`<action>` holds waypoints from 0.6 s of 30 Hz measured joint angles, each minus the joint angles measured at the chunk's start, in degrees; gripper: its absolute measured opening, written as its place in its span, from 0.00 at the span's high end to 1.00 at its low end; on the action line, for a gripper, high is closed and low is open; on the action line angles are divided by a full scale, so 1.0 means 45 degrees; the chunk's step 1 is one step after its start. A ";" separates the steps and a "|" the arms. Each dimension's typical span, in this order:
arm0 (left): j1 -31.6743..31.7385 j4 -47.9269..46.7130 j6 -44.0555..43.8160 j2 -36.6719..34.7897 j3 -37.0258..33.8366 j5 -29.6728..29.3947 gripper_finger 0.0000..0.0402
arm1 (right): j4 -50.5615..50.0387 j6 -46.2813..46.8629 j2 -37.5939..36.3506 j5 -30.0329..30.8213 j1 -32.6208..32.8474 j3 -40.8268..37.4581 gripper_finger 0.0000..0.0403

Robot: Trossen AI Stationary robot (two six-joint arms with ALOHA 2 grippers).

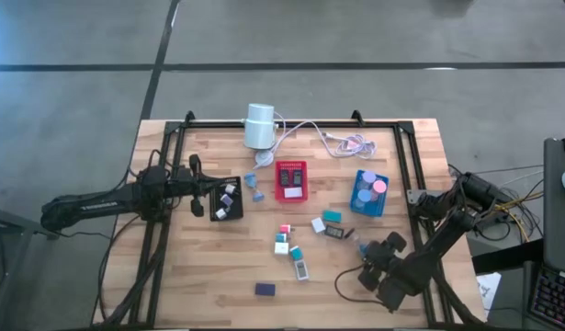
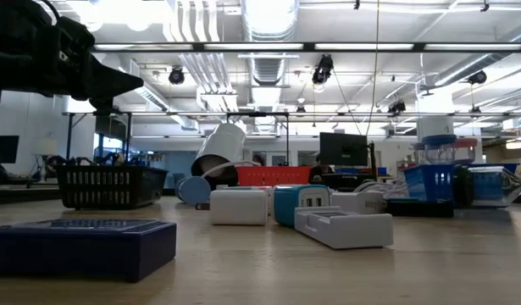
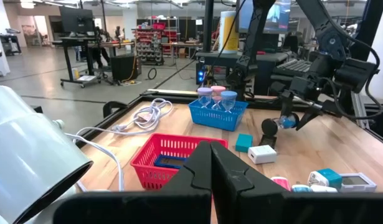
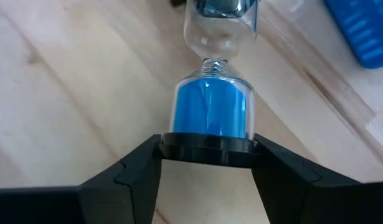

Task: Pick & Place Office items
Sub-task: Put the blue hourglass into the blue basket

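Wood table (image 1: 218, 285); right gripper (image 4: 207, 144) clamps hourglass (image 4: 211, 112)

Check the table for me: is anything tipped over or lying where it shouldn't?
The white cylinder is a lamp head, tilted above its base at the table's far edge, its cable loose across the wood. The right gripper has its fingers at the black end cap of a blue sand timer, lying flat.

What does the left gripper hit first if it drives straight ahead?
Probably the red tray: in the left wrist view it sits right beyond the shut left gripper. Depth is unclear; if the gripper rides higher, it could pass over the rim.
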 joint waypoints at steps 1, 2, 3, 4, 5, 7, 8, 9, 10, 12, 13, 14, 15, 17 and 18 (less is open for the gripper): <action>-0.0001 -0.0001 0.0000 0.0000 0.0000 0.0000 1.00 | -0.0009 -0.0151 -0.0074 0.0029 0.0000 0.0061 0.50; 0.0000 -0.0003 0.0000 0.0000 0.0000 0.0003 1.00 | -0.0037 -0.0331 -0.0150 0.0052 0.0000 0.0134 0.50; 0.0000 -0.0005 -0.0003 0.0000 0.0000 0.0047 1.00 | -0.0048 -0.0540 -0.0226 0.0125 0.0000 0.0231 0.50; 0.0002 -0.0002 -0.0005 0.0000 0.0000 0.0299 1.00 | -0.0049 -0.0863 -0.0316 0.0286 0.0004 0.0333 0.50; 0.0000 0.0000 -0.0005 0.0002 0.0000 0.0776 1.00 | -0.0056 -0.1230 -0.0417 0.0426 0.0004 0.0489 0.50; -0.0003 0.0052 -0.0006 0.0005 0.0000 0.2027 1.00 | -0.0042 -0.2036 -0.0687 0.0764 -0.0002 0.0844 0.50; -0.0005 0.0187 -0.0057 0.0005 0.0001 0.2484 1.00 | -0.0057 -0.2491 -0.0827 0.0915 -0.0039 0.1032 0.50; -0.0010 0.0312 -0.0214 0.0005 0.0023 0.2641 1.00 | -0.0092 -0.2962 -0.0941 0.0989 -0.0116 0.1221 0.50; -0.0010 0.0463 -0.0429 0.0019 0.0086 0.2581 1.00 | -0.0080 -0.3465 -0.1085 0.1044 -0.0215 0.1420 0.50; -0.0010 0.0825 -0.1036 0.0184 0.0277 0.2288 1.00 | -0.0101 -0.4571 -0.1416 0.1068 -0.0482 0.1842 0.50; -0.0013 0.0860 -0.1275 0.0298 0.0408 0.2239 1.00 | -0.0097 -0.5190 -0.1579 0.1101 -0.0662 0.2056 0.50; -0.0063 0.0865 -0.1431 0.0459 0.0525 0.2256 1.00 | -0.0103 -0.5837 -0.1701 0.1154 -0.0851 0.2288 0.50; -0.0156 0.0869 -0.1529 0.0657 0.0635 0.2282 1.00 | -0.0150 -0.6501 -0.1828 0.1243 -0.1064 0.2523 0.50; -0.0409 0.1022 -0.1635 0.1134 0.0820 0.2284 1.00 | -0.0431 -0.7717 -0.2020 0.1420 -0.1546 0.3049 0.50; -0.0557 0.1239 -0.1668 0.1400 0.0904 0.2125 1.00 | -0.0565 -0.8292 -0.2103 0.1416 -0.1868 0.3327 0.50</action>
